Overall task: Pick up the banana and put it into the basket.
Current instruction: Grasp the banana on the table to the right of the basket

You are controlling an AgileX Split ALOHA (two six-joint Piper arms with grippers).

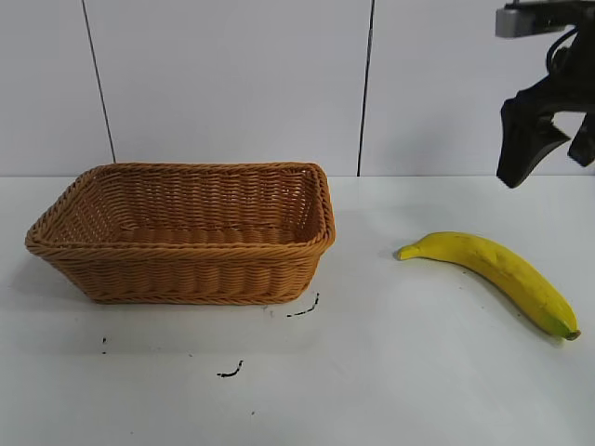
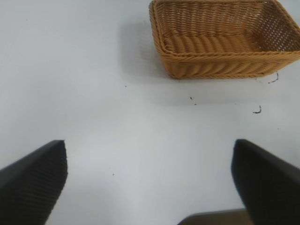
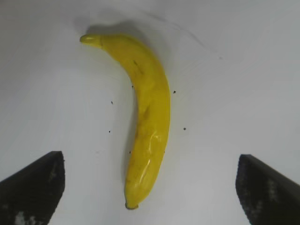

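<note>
Lies flat on the white worktop (image 1: 390,390), the banana (image 1: 497,271), at about 3 o'clock from the basket (image 1: 186,279) and well apart from it; runs with its long axis from roughly 10 o'clock to 4 o'clock in the exterior view, stem tip toward the basket, dark blossom end out toward the right edge; bows gently upward along its middle. Appears full length in the right wrist view (image 3: 147,112), yellow stem tip at one end, dark nub at the other, a few faint brown streaks along the skin; touches nothing but the worktop.

Sits on the left half of the worktop, the basket, long side facing the exterior camera, sloping woven walls under a braided rim; shows only bare wicker floor inside, in both the exterior and the left wrist view (image 2: 220,65). Mark the worktop at about 5 and 6 o'clock from the basket, a few small dark scuffs (image 1: 231,372).

Hangs high above the banana, at about 1 o'clock from it, the right gripper (image 1: 548,130), fingers spread wide apart and clear of the fruit; hovers over bare worktop well short of the basket, the left gripper (image 2: 150,187), fingers likewise wide apart, holding nothing.
</note>
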